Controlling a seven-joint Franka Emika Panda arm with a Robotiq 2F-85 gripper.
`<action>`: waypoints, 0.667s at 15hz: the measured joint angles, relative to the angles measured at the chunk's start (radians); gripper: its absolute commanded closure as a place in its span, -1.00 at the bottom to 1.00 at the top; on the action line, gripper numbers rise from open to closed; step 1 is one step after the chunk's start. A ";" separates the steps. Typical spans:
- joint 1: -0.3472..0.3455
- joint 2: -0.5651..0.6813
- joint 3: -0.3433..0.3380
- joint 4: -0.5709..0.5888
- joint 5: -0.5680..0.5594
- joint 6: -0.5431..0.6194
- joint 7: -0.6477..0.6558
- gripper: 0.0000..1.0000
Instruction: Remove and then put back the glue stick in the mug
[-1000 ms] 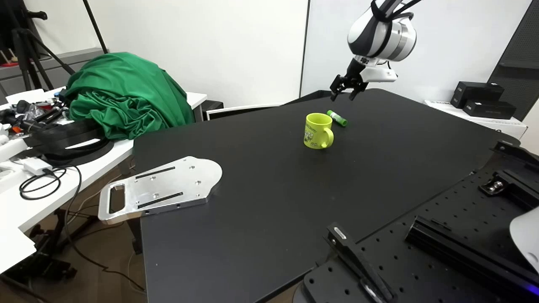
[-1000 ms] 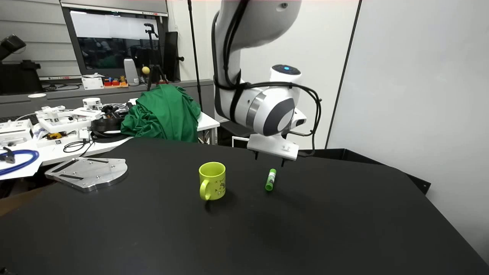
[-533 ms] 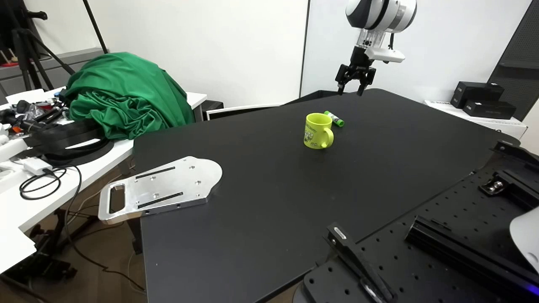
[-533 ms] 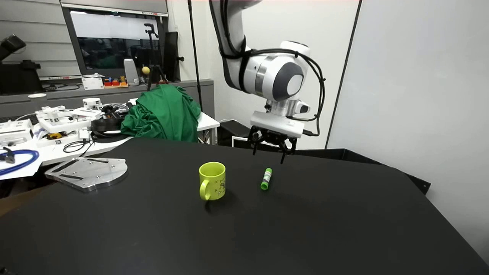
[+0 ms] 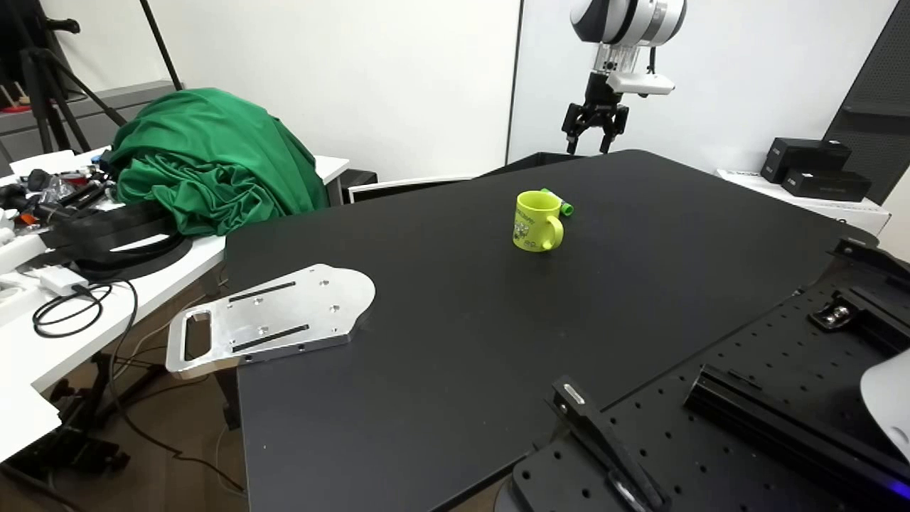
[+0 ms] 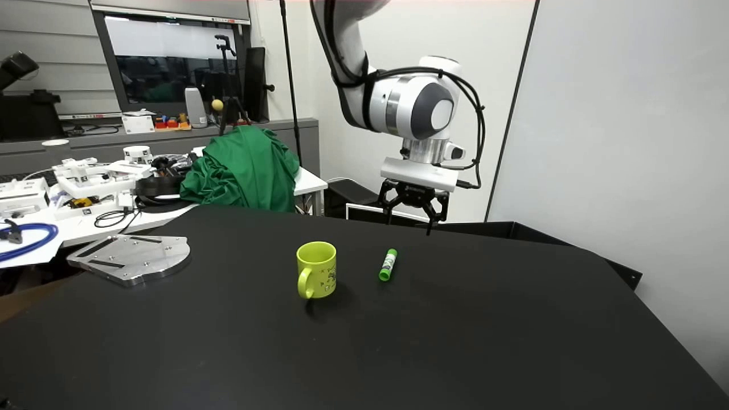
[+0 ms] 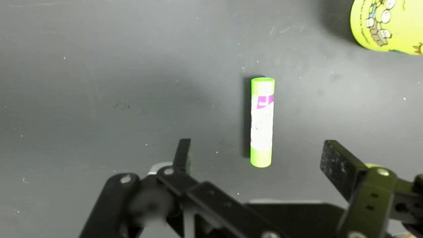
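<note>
Currently, the glue stick (image 6: pixel 388 265) lies on its side on a dark surface (image 6: pixel 484 341), outside the lime-green mug (image 6: pixel 319 269) and near it, while a white robot arm (image 6: pixel 413 105) hangs its black pincer (image 6: pixel 409 227) above. The pincer is spread wide, its two fingers (image 7: pixel 340 165) pointing down and well apart, clear of both stick and mug. In the wrist view the stick, green at both ends with a white label (image 7: pixel 262 132) and a purple patch (image 7: pixel 265 101), shows with its lower end between those fingers; the mug, printed with cartoon figures (image 7: pixel 378 23), is cut off at the upper right corner. In an exterior view the mug stands upright, its loop handle (image 5: pixel 559 231) to one side, and partly hides the stick behind it. A silver metal plate (image 6: pixel 136 253) rests at the surface's edge, green cloth (image 6: pixel 245 171) heaped beyond.
</note>
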 measured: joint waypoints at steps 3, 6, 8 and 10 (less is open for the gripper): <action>0.017 0.054 -0.002 0.023 0.000 0.080 -0.001 -1.00; 0.042 0.108 -0.001 0.039 -0.001 0.156 -0.002 -1.00; 0.061 0.140 0.000 0.050 -0.002 0.192 -0.002 -1.00; 0.081 0.168 0.001 0.062 -0.003 0.216 -0.002 -1.00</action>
